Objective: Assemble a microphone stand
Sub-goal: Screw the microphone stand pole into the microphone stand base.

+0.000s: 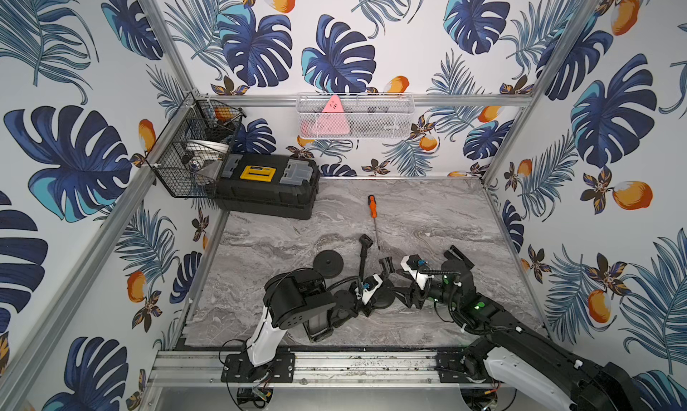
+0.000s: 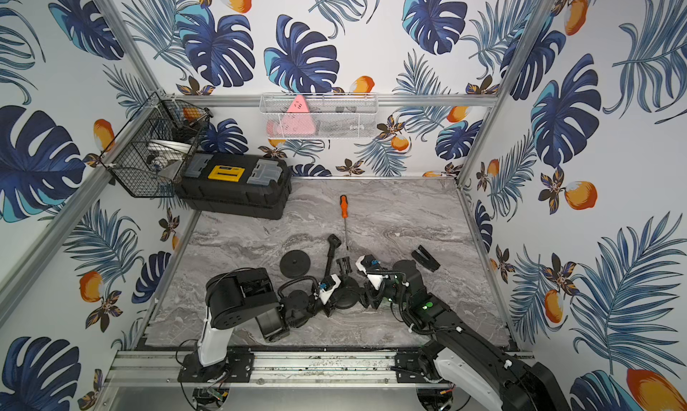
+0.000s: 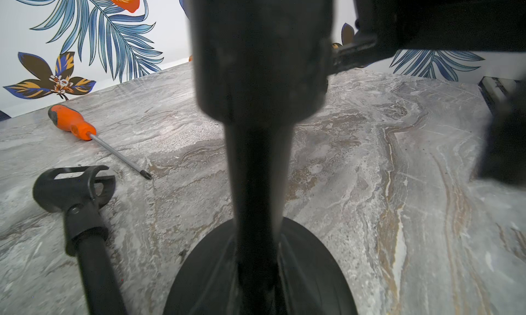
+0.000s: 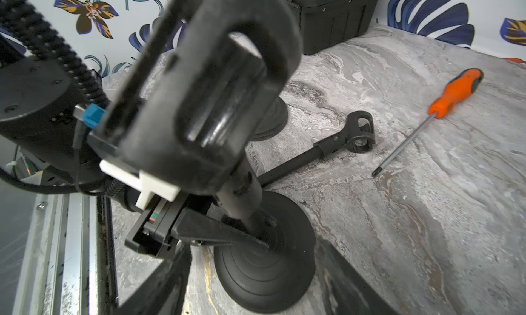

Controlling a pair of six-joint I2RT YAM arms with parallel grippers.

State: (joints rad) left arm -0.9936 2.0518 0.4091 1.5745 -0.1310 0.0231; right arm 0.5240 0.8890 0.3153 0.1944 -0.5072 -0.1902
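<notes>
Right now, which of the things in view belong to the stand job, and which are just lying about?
Job: standing pole, gripped low by the left gripper; base under it; lying pole with clip; second base.
Lying about: screwdriver, toolbox, black wire basket, white mesh basket, pink triangle inside it.

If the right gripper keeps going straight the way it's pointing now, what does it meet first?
Most likely the upright black microphone-stand pole on its round black base, gripped low by the left gripper; it stands just ahead of the right gripper, though depth is unclear.
</notes>
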